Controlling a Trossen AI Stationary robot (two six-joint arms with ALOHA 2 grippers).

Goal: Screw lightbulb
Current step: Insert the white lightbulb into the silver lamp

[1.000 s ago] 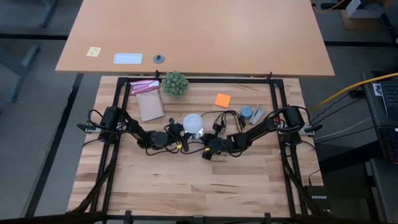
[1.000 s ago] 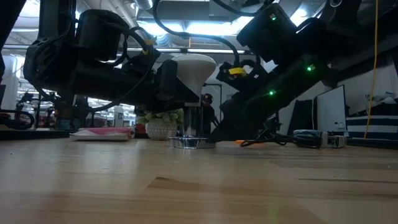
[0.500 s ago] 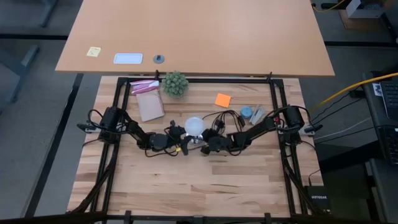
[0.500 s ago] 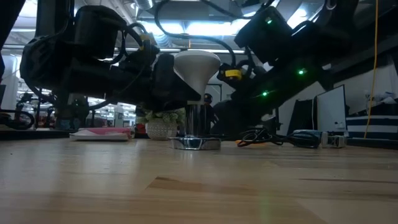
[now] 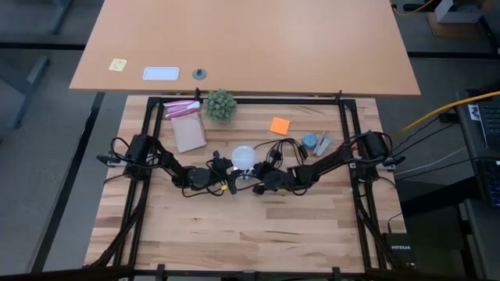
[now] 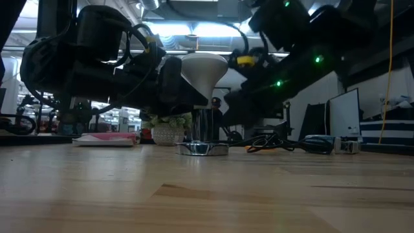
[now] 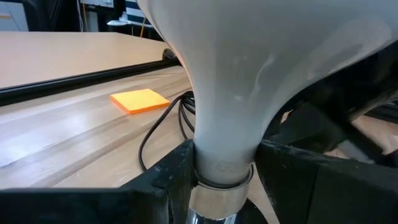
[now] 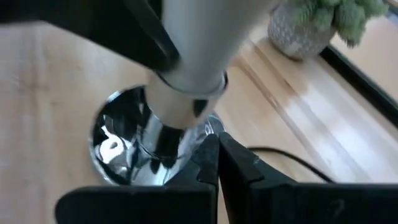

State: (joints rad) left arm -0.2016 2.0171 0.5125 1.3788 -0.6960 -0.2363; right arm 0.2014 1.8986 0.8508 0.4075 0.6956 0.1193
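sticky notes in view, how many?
2. An orange sticky note lies on the work table behind the lightbulb; a yellow sticky note lies on the far desk's left. Others may be hidden.

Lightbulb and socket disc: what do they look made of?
Lightbulb: frosted white glass or plastic, can't tell which; smooth, soft sheen, silvery metal collar at the neck. Socket disc: shiny chrome-like metal with mirror reflections. The left pincer grips the bulb's neck.

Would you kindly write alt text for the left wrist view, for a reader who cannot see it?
The left gripper clamps the narrow neck of the frosted white lightbulb, which is upright and fills most of the frame, its silvery metal screw end pointing down. Behind lie an orange sticky note and a thin black cord on the wooden table.
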